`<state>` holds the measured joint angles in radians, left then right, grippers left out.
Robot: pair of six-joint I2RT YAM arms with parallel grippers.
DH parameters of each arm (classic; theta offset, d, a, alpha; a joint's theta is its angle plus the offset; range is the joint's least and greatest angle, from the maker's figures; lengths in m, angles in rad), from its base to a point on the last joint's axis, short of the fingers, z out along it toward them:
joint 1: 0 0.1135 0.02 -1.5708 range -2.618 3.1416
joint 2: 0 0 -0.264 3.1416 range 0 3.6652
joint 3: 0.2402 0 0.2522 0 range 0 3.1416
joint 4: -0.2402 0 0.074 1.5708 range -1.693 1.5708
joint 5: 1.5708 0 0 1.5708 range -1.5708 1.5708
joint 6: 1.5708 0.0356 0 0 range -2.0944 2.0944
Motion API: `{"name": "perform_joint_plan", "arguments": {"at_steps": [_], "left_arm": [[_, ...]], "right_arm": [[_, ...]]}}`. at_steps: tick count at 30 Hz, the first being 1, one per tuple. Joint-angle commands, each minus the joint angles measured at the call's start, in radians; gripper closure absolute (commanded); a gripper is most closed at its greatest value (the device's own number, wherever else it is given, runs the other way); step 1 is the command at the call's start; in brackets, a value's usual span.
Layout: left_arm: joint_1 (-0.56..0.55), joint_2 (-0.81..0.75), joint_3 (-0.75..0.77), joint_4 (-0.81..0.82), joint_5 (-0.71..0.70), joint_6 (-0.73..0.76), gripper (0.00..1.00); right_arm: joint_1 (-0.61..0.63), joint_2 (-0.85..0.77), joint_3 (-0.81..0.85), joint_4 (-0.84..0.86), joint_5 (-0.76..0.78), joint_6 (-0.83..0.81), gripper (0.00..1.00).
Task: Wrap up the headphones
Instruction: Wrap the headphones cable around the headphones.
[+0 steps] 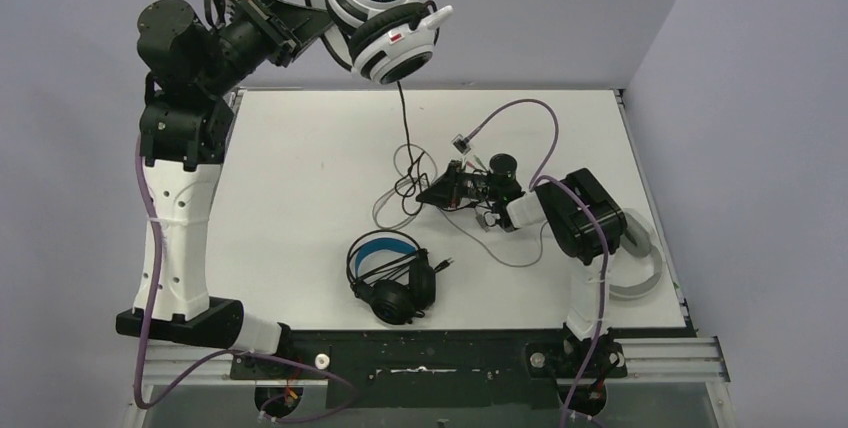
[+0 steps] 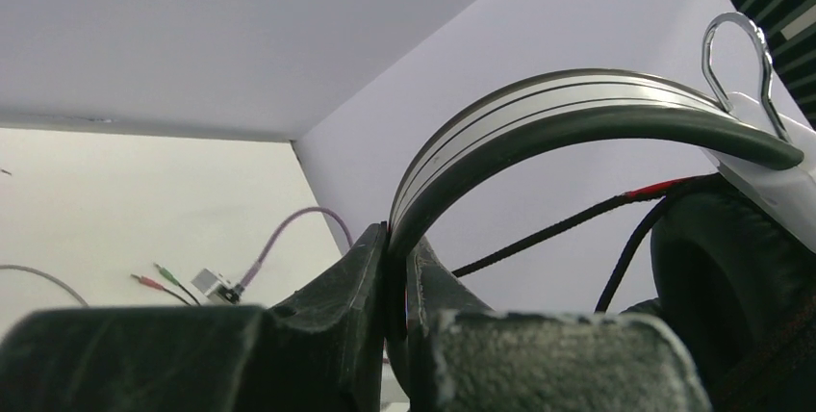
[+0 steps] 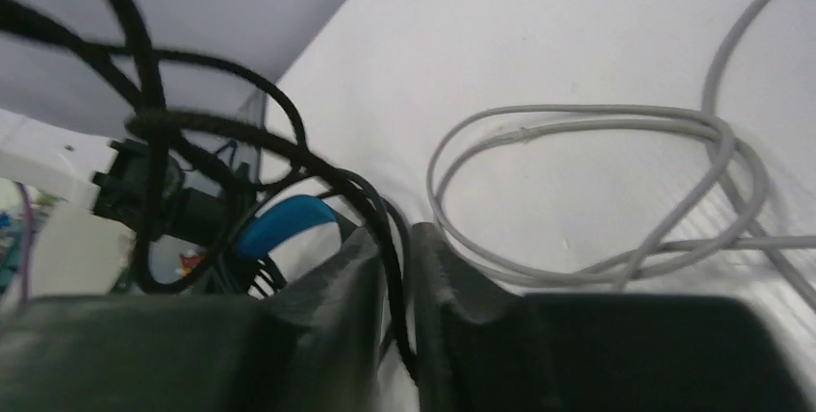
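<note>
Left pincer (image 2: 395,248) clamping white headset (image 2: 539,109) aloft, right pincer (image 3: 396,244) pinching black cable (image 3: 252,139)

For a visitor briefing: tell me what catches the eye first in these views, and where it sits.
The white headset dominates: the left gripper pinches its headband and holds it high over the far edge of the table, its black cable dangling to the surface. Mid-table, the right gripper is shut on black cable loops, and the black headset with blue-lined band lies nearer the arm bases.
</note>
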<state>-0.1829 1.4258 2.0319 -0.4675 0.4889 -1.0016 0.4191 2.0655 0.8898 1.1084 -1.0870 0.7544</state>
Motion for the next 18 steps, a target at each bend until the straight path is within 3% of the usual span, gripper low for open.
{"name": "perform_joint_plan", "arguments": {"at_steps": [1,6,10,14,18], "left_arm": [[0.106,0.031,0.146,0.072,-0.003,-0.037,1.00],[0.324,0.108,0.374,-0.054,-0.140,-0.008,1.00],[0.482,0.162,0.468,-0.057,-0.156,-0.119,1.00],[0.580,0.171,0.470,-0.035,-0.177,-0.192,1.00],[0.663,0.163,0.473,-0.054,-0.198,-0.199,1.00]], "right_arm": [[-0.034,-0.157,-0.055,-0.157,0.154,-0.140,0.97],[-0.071,-0.426,-0.117,-0.788,0.500,-0.406,1.00],[-0.119,-0.551,-0.135,-1.126,0.769,-0.399,1.00],[-0.202,-0.574,-0.144,-1.353,0.977,-0.301,1.00],[-0.262,-0.640,-0.206,-1.404,1.138,-0.220,1.00]]}}
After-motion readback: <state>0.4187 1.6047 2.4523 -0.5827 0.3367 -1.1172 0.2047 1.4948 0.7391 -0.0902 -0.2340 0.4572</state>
